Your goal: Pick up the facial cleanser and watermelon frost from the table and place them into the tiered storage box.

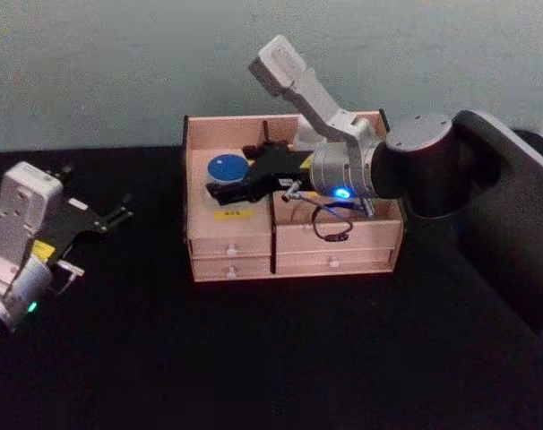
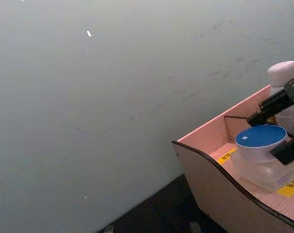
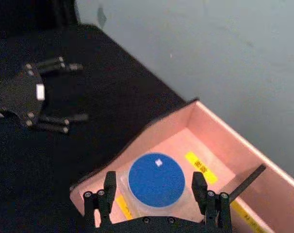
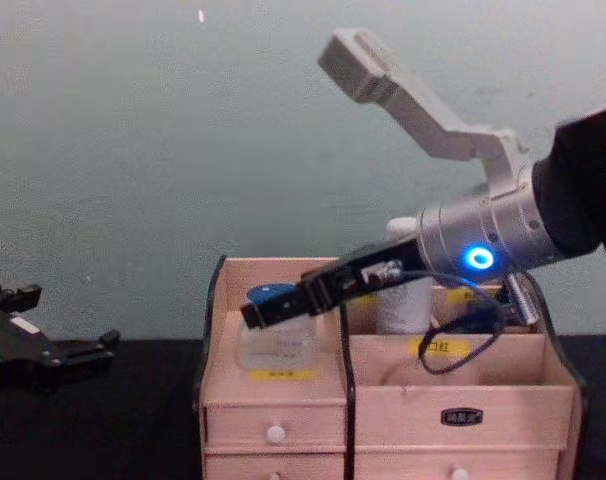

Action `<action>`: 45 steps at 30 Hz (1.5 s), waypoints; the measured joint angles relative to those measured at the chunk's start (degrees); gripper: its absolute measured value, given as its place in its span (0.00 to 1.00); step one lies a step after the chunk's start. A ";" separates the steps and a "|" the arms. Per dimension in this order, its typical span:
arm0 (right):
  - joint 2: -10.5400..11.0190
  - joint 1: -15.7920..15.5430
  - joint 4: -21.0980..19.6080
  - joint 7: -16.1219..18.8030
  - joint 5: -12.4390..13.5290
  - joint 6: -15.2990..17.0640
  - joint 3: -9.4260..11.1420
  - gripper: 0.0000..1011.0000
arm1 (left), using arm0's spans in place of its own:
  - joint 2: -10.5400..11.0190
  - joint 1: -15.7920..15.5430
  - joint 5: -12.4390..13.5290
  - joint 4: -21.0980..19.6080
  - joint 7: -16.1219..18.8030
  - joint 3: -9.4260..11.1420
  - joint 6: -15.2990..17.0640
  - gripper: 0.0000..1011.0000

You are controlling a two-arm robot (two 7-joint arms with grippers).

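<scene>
Right end effector (image 1: 225, 193) reached over the tiered storage box (image 1: 292, 246) from the right, fingers (image 3: 109, 183) spread apart on either side of the watermelon frost (image 1: 227, 170), not clamped on it; in the right wrist view a gap visible between each finger and the jar's blue lid. Watermelon frost (image 3: 156, 179) standing upright in the box's front-left compartment, above a yellow label, seen in the chest view as a clear jar (image 4: 274, 335) on the open shelf above the drawers. Facial cleanser (image 4: 404, 290) upright in a rear compartment of the box, right of the centre divider, mostly hidden by the right arm; white cap (image 2: 283, 73) peeking up behind the dark fingers in the left wrist view. Box (image 4: 383, 400) resting on the black table (image 1: 254, 358), two rows of white-knobbed drawers facing the robot. Left end effector (image 1: 110, 218) parked well to the left of the box, low over the table, fingers (image 3: 59, 64) held apart with nothing between them.
</scene>
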 joint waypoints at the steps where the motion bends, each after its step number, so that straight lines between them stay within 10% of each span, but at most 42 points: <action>1: 0.10 -0.18 -0.39 0.01 0.10 -0.29 0.23 0.99 | 0.00 0.00 0.00 0.00 0.00 0.00 0.00 0.99; 14: 3.94 -6.27 -12.75 -2.16 3.07 -8.48 5.19 0.99 | 0.00 0.00 0.00 0.00 0.00 0.00 0.00 0.99; 26: 9.10 -25.01 -29.40 -16.29 2.54 -18.32 15.81 0.99 | 0.00 0.00 0.00 0.00 0.00 0.00 0.00 0.99; 36: 9.63 -40.61 -36.99 -29.44 -1.20 -19.37 24.36 0.99 | 0.00 0.00 0.00 0.00 0.00 0.00 0.00 0.99; 45: 8.01 -47.34 -37.35 -34.99 -3.08 -17.43 28.40 0.99 | 0.00 0.00 0.00 0.00 0.00 0.00 0.00 0.99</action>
